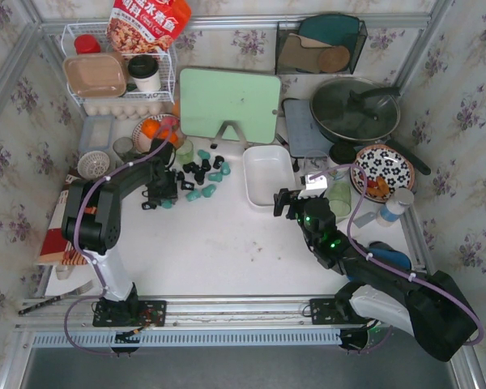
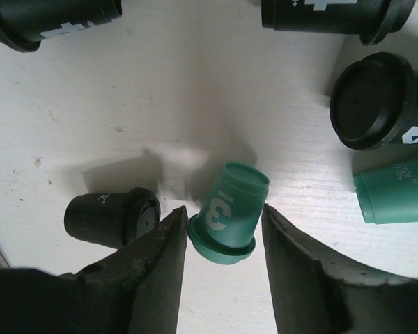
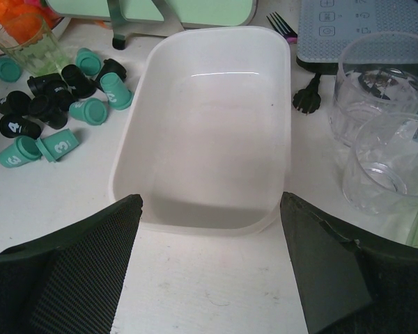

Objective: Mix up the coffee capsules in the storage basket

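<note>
Between the left gripper's (image 2: 223, 229) spread fingers, on the white bench (image 2: 195, 90), a teal tapered plastic coffee capsule (image 2: 231, 202) lies on its side. Its rim faces the wrist and its long axis runs along the fingers; we judge it not yet pinched. Other black and teal capsules (image 1: 202, 172) lie nearby. The white rounded plastic storage basket (image 3: 209, 139) sits empty before the wide-spread right gripper (image 3: 210, 202).

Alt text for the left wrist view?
The left claw straddles a teal coffee capsule marked 3, lying on the white table, a finger at each side. A small black capsule lies just left of it; other black capsules and a second teal capsule sit along the top and right edges.
</note>
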You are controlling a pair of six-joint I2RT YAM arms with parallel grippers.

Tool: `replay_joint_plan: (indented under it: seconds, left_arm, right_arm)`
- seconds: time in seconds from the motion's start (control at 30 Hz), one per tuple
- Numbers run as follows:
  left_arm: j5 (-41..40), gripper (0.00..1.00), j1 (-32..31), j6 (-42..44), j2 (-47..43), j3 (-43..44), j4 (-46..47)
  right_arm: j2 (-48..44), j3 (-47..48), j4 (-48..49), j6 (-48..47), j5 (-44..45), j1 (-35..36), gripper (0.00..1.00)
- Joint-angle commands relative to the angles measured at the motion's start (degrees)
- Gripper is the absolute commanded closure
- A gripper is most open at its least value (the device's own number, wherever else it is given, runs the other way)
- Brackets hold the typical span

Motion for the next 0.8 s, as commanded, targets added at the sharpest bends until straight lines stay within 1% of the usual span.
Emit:
replay_joint_plan:
  seconds: [0.0, 0.13, 0.27, 0.4, 0.53, 0.6, 0.7, 0.77]
  left_arm:
    - [1.1, 0.53, 0.0, -0.9, 0.4, 0.3, -1.6]
    - [1.3, 0.63, 0.0, -0.8, 0.4, 0.0, -1.7]
    - [1.5, 0.67, -0.3, -1.2, -1.1, -0.7, -1.2]
    - [2.5, 0.68, -1.8, -1.6, -5.3, -1.4, -0.5]
    - [2.7, 0.69, -6.7, -1.9, -11.7, -1.8, 1.5]
    - [2.9, 0.69, -10.0, -2.7, -15.1, -3.1, 4.8]
    - [4.3, 0.70, -16.2, -4.1, -19.5, -6.0, 13.8]
    - [3.6, 0.70, -20.9, -4.6, -19.8, -7.5, 21.1]
  right_arm:
    - [-0.2, 0.3, 2.7, -0.4, -0.1, 0.0, 0.12]
    - [-0.4, 0.3, 2.6, -0.4, -0.1, 0.1, 0.12]
    - [-0.5, 0.3, 2.5, -0.4, -0.2, 0.0, 0.12]
    - [-0.8, 0.3, 2.4, -0.4, -0.1, 0.0, 0.12]
    - [-1.4, 0.3, 2.0, -0.2, 0.4, 0.0, 0.12]
    - [-2.4, -0.1, 1.9, 0.2, 1.6, 0.0, 0.12]
    - [-4.9, -1.2, 2.5, 0.7, 3.3, 0.0, 0.12]
    - [-6.6, -2.1, 3.0, 1.0, 3.8, 0.0, 0.12]
